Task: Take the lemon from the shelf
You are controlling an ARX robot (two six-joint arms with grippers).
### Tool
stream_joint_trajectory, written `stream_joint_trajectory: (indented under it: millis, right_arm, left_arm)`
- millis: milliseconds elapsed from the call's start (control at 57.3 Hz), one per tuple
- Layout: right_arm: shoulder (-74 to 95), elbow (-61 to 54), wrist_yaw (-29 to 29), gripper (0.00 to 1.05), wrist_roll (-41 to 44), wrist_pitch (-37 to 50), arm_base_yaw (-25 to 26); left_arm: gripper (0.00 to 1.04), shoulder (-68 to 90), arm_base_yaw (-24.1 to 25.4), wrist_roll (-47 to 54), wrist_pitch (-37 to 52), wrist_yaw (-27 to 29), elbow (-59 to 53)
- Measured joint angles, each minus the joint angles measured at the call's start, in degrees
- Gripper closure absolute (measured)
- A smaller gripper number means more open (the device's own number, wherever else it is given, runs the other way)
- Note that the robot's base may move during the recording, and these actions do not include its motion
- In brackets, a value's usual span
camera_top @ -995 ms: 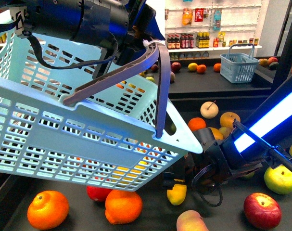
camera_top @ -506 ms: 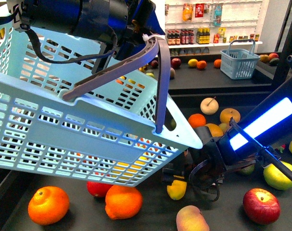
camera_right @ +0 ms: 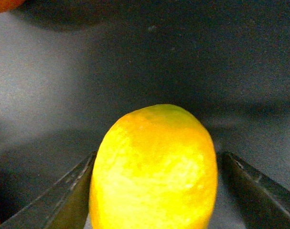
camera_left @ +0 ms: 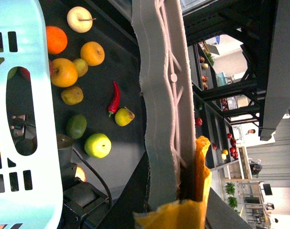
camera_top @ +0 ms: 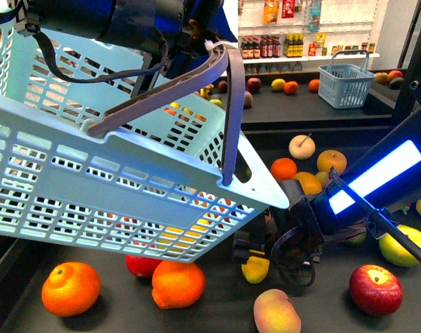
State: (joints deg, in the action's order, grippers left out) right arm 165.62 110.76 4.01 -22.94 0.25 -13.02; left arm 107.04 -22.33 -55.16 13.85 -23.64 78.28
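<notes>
The right gripper (camera_top: 254, 260) is straddling the small glossy yellow oval lemon (camera_top: 255, 270), which is lying eight o'clock off its wrist, long axis along the fingers. The jaws are hugging it narrowly; whether they are squeezing, I cannot tell.

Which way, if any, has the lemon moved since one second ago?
No. The lemon keeps its place relative to the orange on its left; only the whole view shifted.

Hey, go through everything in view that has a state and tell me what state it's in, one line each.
lemon, resting on the shelf deck, between the right gripper's fingers.
right gripper, fingers close against the lemon's sides; firm clamp unclear.
left gripper, shut on the basket handle.
blue basket, held off the deck, tilted, hanging by its handle.
far basket, upright, handle raised.
</notes>
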Motion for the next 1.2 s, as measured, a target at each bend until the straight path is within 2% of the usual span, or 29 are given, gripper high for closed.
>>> stream_joint_trajectory:
  millis: [140, 244, 611, 925, 1205]
  right_arm:
    - [0.2, 0.0, 0.0, 0.46, 0.0, 0.0, 0.0]
    - [0.2, 0.0, 0.0, 0.50, 0.0, 0.1, 0.0]
    - [-2.4, -5.4, -1.1, 0.50, 0.5, 3.4, 0.3]
    - [-16.7, -21.6, -2.7, 0.50, 4.6, 12.5, 4.3]
    - [-32.6, -34.9, -0.3, 0.50, 7.0, 17.3, 7.8]
  left_arm:
    - [0.94, 0.0, 0.0, 0.0, 0.0, 0.0, 0.0]
    - [0.94, 0.0, 0.0, 0.0, 0.0, 0.0, 0.0]
    - [0.94, 0.0, 0.0, 0.0, 0.0, 0.0, 0.0]
    - [0.94, 0.0, 0.0, 0.0, 0.0, 0.0, 0.0]
    - [0.94, 0.0, 0.0, 0.0, 0.0, 0.0, 0.0]
